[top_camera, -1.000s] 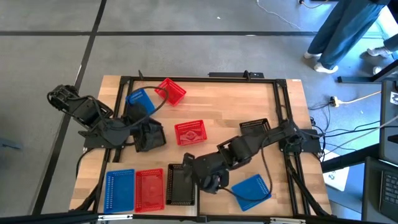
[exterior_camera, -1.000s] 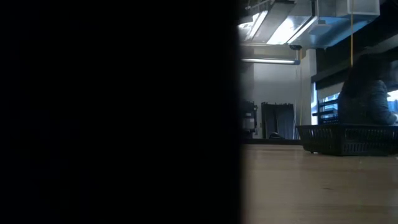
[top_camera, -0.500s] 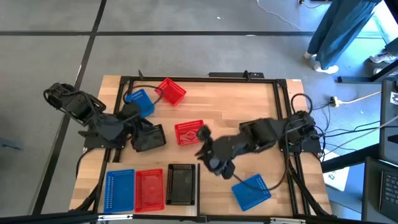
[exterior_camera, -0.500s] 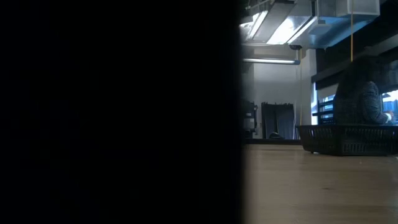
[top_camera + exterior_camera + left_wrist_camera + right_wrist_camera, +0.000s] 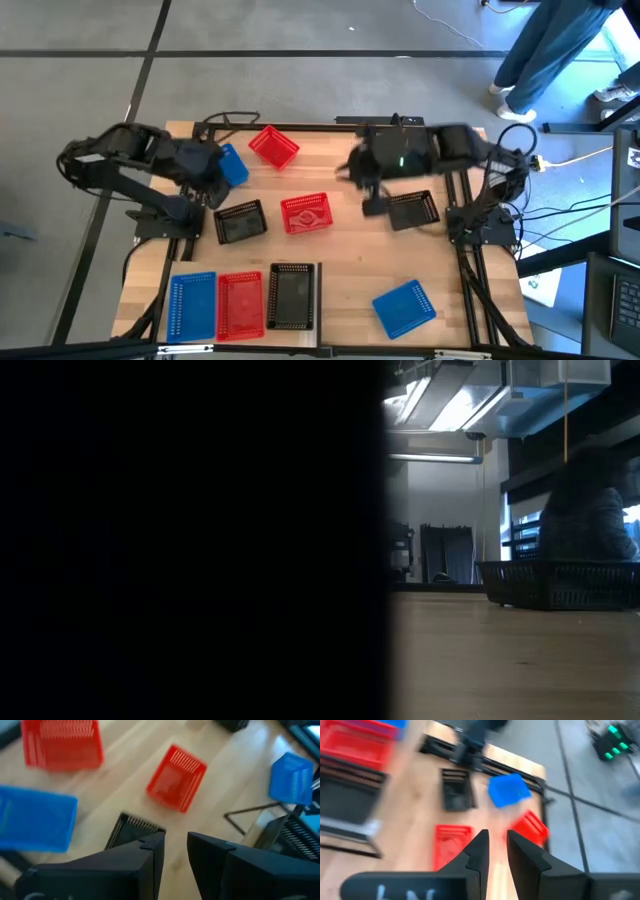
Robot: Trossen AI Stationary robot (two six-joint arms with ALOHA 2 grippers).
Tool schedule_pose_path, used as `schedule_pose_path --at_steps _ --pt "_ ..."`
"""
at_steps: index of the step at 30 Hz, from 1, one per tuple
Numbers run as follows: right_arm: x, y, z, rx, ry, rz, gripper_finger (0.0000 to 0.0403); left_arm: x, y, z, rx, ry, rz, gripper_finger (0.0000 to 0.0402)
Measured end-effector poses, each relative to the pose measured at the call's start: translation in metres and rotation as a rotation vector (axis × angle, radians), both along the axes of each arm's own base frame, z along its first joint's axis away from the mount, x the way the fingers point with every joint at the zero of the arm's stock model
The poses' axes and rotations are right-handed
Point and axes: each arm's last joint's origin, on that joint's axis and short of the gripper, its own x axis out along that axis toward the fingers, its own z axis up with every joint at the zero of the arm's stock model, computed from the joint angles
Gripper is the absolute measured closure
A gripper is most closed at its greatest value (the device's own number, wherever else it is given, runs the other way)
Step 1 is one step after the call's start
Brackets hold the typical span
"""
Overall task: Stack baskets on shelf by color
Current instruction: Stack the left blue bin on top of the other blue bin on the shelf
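Three baskets point(image 5: 243, 302) lie side-by-side — long axes parallel.

The plank-patterned wooden tabletop point(image 5: 350, 255) carries loose baskets: a blue basket point(image 5: 227, 164) and a tilted red basket point(image 5: 274, 146) near the far edge, a black basket point(image 5: 240, 221), a red basket point(image 5: 306, 213) and another black basket point(image 5: 413, 210) mid-table, and a blue basket point(image 5: 404, 307) toward the near edge. Along the near edge, a blue point(image 5: 193, 304), a red point(image 5: 240, 303) and a black point(image 5: 292, 296) basket sit side by side.
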Motion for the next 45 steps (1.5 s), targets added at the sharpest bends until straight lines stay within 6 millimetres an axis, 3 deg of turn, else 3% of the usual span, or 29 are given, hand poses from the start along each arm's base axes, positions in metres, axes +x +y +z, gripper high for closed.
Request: schedule_pose_path --at_steps 5,9,14,17,27,32,45 --pt "-0.005 -0.056 0.003 -0.011 0.006 -0.161 0.0334 -0.003 0.017 -0.004 -0.099 0.069 0.007 0.0327" --pt "-0.009 -0.097 0.001 0.033 0.024 -0.176 0.0334 0.005 0.032 -0.012 -0.157 0.118 0.048 0.0327" --pt "-0.016 -0.134 -0.003 0.160 0.018 -0.157 0.0334 0.017 0.055 -0.041 -0.252 0.228 0.164 0.0327" --pt "-0.020 -0.147 -0.004 0.226 0.016 -0.147 0.0334 0.018 0.067 -0.062 -0.310 0.277 0.227 0.0327" --pt "-0.025 -0.154 -0.008 0.324 0.034 -0.064 0.0334 0.013 0.098 -0.127 -0.277 0.415 0.264 0.0327" --pt "-0.023 -0.154 -0.008 0.345 0.034 -0.080 0.0334 0.017 0.111 -0.156 -0.239 0.372 0.257 0.0327" --pt "-0.022 -0.155 -0.007 0.378 0.017 -0.117 0.0334 0.015 0.120 -0.200 -0.092 0.405 0.318 0.0327"
